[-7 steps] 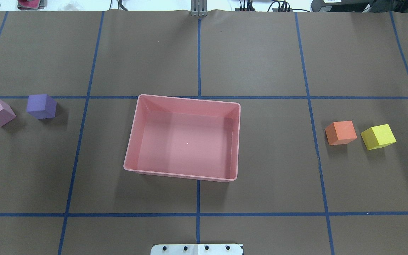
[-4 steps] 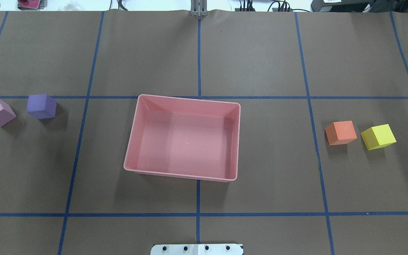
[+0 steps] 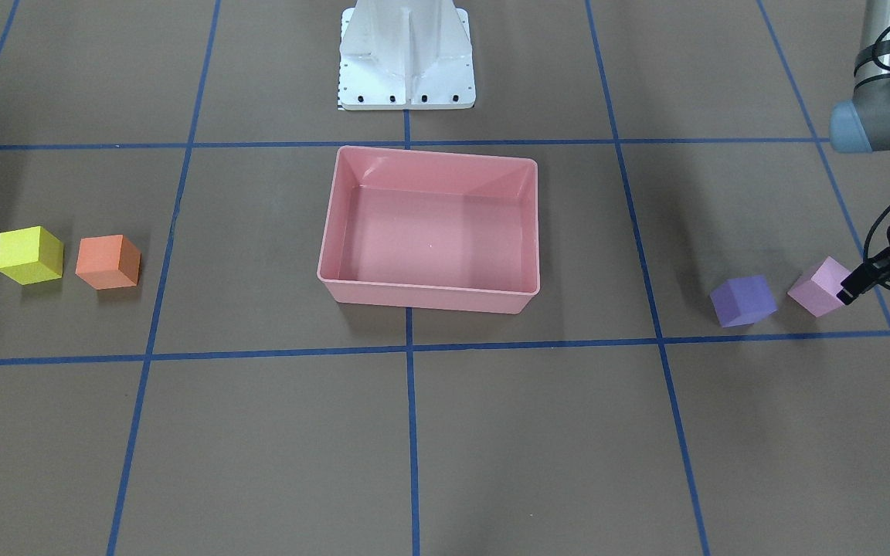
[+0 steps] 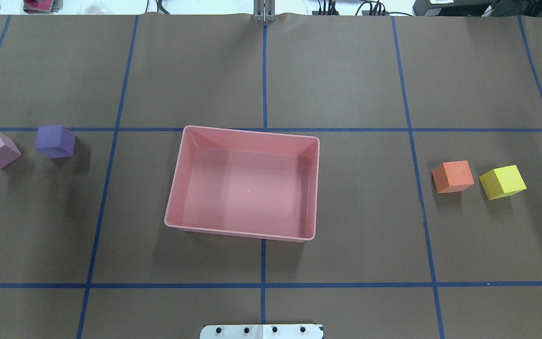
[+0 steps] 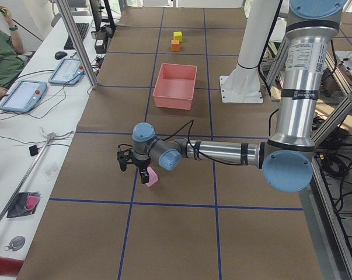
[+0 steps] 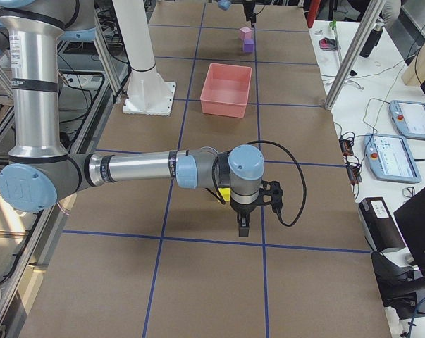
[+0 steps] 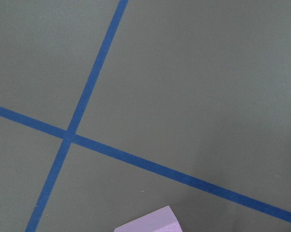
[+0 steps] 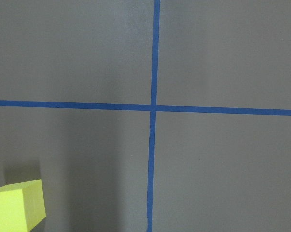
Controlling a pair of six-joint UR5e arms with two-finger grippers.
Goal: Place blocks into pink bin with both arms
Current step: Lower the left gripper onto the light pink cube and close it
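Reaching out low and level over the bench (image 3: pixel 491 432), the left arm (image 5: pixel 222 153) has its wrist turned down, and the left hand (image 3: pixel 849 292) points at the surface just beside the light pink cube (image 3: pixel 820 287). No fingertip touches the cube, and this hand is spread. The right arm (image 6: pixel 134 169) lies stretched in much the same way at the other end. The right hand (image 6: pixel 244 227) hangs straight down just beside the yellow cube (image 3: pixel 29 255), which the wrist partly hides in the right side view. Its fingers are seen only from there, and they are spread.

Counted: two arms, one pink bin (image 3: pixel 426 295), four cubes. All four stand on the bench outside the bin, which sits in the middle. The light pink cube and the purple cube (image 3: pixel 742 301) are close together on the robot's left. The yellow cube and the orange cube (image 3: pixel 108 262) are close together on its right. Both pairs are well apart from the bin.
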